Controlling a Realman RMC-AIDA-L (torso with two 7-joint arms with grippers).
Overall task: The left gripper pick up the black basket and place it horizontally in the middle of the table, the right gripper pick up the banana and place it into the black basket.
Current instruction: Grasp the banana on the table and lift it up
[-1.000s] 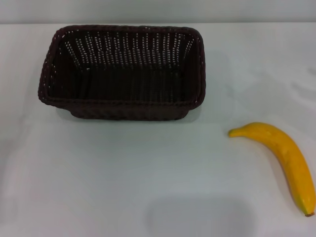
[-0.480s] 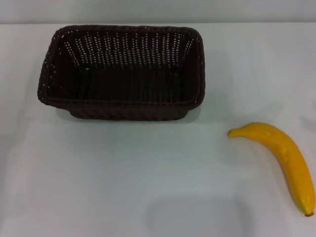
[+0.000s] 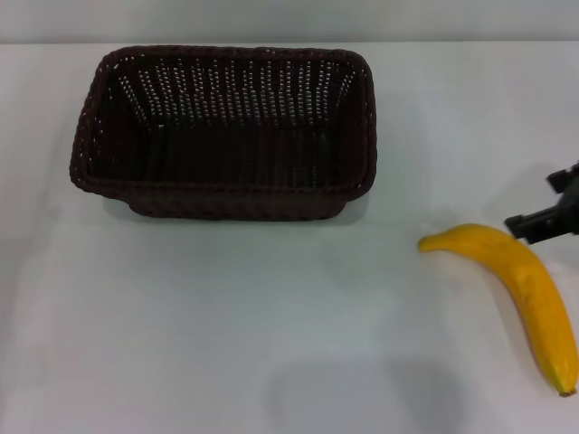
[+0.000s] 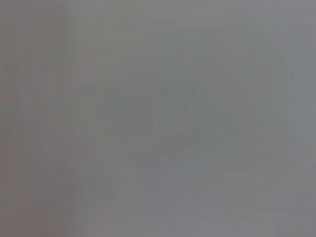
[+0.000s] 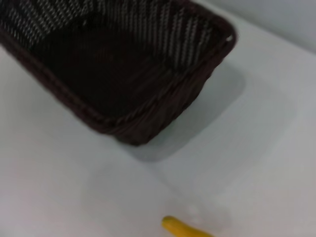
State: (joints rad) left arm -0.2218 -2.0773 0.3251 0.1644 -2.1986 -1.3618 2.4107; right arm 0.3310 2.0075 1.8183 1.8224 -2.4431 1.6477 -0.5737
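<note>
The black basket (image 3: pixel 223 133) lies lengthwise across the far middle of the white table (image 3: pixel 226 316), empty; it also shows in the right wrist view (image 5: pixel 113 64). The yellow banana (image 3: pixel 525 289) lies on the table at the right front, its tip also showing in the right wrist view (image 5: pixel 185 228). My right gripper (image 3: pixel 552 212) enters at the right edge, just beyond the banana's upper end; only a black part of it shows. My left gripper is out of view; the left wrist view shows only plain grey.
A pale wall runs behind the table's far edge (image 3: pixel 452 43). Bare white tabletop lies in front of the basket and between the basket and the banana.
My right gripper has come into the head view at the right edge, near the banana. The basket and the banana have not moved.
</note>
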